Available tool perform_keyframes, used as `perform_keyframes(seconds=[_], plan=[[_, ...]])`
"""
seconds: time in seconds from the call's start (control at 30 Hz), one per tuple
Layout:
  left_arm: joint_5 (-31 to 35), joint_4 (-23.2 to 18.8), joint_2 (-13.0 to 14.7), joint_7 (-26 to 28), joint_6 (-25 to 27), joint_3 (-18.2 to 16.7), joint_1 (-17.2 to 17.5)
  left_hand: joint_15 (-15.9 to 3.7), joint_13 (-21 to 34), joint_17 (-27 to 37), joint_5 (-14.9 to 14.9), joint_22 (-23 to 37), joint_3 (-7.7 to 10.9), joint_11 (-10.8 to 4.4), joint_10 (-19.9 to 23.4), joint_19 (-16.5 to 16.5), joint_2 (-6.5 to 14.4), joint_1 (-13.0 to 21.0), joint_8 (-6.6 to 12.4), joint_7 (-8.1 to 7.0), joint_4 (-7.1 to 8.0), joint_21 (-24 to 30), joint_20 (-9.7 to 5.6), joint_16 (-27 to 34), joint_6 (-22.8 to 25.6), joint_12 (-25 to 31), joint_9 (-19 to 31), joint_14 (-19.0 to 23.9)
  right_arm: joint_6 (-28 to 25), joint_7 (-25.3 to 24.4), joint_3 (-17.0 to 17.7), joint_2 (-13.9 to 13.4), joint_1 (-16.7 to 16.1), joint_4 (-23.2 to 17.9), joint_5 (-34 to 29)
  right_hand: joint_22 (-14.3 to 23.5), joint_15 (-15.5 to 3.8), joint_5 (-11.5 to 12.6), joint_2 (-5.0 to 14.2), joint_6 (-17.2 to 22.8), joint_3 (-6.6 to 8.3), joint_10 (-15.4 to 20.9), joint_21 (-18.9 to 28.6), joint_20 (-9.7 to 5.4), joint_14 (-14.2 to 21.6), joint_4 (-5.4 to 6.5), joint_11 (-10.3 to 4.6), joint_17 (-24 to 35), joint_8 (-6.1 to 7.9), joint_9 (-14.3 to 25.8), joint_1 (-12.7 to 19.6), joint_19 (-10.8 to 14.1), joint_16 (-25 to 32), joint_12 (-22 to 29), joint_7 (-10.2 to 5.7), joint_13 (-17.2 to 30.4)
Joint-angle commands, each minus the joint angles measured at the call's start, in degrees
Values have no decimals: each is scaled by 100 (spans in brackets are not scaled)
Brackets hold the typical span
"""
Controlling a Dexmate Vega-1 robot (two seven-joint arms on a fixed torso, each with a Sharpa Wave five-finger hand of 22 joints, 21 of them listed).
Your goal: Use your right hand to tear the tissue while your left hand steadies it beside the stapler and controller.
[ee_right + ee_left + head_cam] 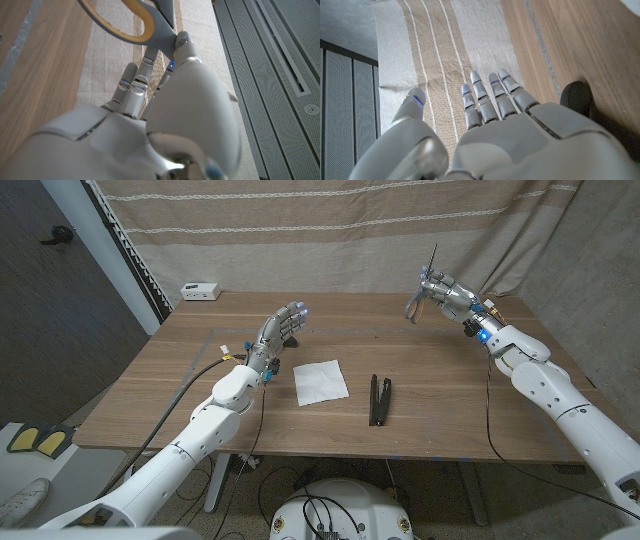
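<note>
Head view: set high, looking down and forward over the brown wooden table (420, 340) to the striped beige cloth backdrop (330, 235); both arms enter from the bottom corners.
Left wrist view: close behind the grey left hand (520, 135), facing along its fingers toward the backdrop (440, 55), with the table's far edge alongside.
Right wrist view: close behind the grey right hand (150, 125), facing the same backdrop.
Shared: table surface and backdrop appear in all three.

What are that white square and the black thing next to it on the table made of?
The white square looks like thin matte tissue paper: it lies flat with faint fold creases. The black stapler seems to be dark metal or plastic; too small to tell which. The table shows wood grain with a smooth finish.
</note>
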Motion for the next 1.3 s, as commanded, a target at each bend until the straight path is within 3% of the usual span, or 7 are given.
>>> perform_keyframes(seconds=[0.03,0.3,0.43,0.5,0.77,0.9,1.3], plan=[[-116,-368,245,-128,434,84,-88,-833,43,15,-19,29,18,16,-68,-58,63,-40,156,54,23,-50,-464,-19,240,-27,20,-55,-79,417,-42,128,159,148,197,-4,-1117,19,293,55,46,33,48,-891,631,52,-21,17,38,20,223,-27,8,46,-15,36],[-56,-507,328,-181,682,195,-197,-870,62,12,-63,26,46,-174,-167,-169,121,14,270,22,21,-94,-473,-58,499,-68,38,-202,-158,439,-103,156,220,233,176,-10,-1117,17,290,55,40,32,35,-885,627,56,-23,15,35,21,214,-39,1,43,-18,37],[-54,-520,268,-155,717,249,-221,-861,69,6,-112,19,76,-143,-583,-268,131,130,329,5,-16,-130,-484,-85,628,-217,74,-353,-188,520,-128,175,278,296,184,-11,-1117,17,293,47,41,27,33,-885,626,56,-23,15,30,22,213,-41,0,40,-18,38],[-107,-529,238,-164,745,257,-226,-839,67,5,-138,15,91,-136,-709,-329,128,201,247,-57,-33,-148,-491,-108,414,-242,91,-493,-204,567,-143,198,320,347,196,-12,-1117,17,297,44,41,29,31,-884,626,59,-24,15,29,23,210,-42,-1,40,-20,38],[-225,-286,116,-540,574,358,-364,-855,81,2,-160,9,139,-181,-709,-348,153,337,360,-32,-64,-149,-508,-81,653,-205,124,-509,-270,737,-218,223,493,513,154,-13,-1117,16,302,48,40,22,25,-884,621,63,-24,9,27,25,204,-47,-11,35,-19,41],[-319,134,-9,-1097,208,437,-530,-834,95,-2,-198,3,347,-154,-745,-444,340,702,506,39,-116,-172,-505,-81,990,-180,163,-606,-322,817,-217,237,531,564,199,-14,-1118,16,299,49,38,31,21,-882,622,63,-28,12,26,26,202,-51,-10,38,-17,42],[-325,269,-151,-1262,249,573,-712,-850,78,-7,-241,-5,367,-160,-937,-526,205,854,557,19,-142,-192,-524,-104,1122,-234,188,-736,-465,985,-231,268,615,681,271,-14,-1118,16,303,48,40,25,19,-884,622,62,-24,17,23,28,202,-51,-11,33,-18,44]])
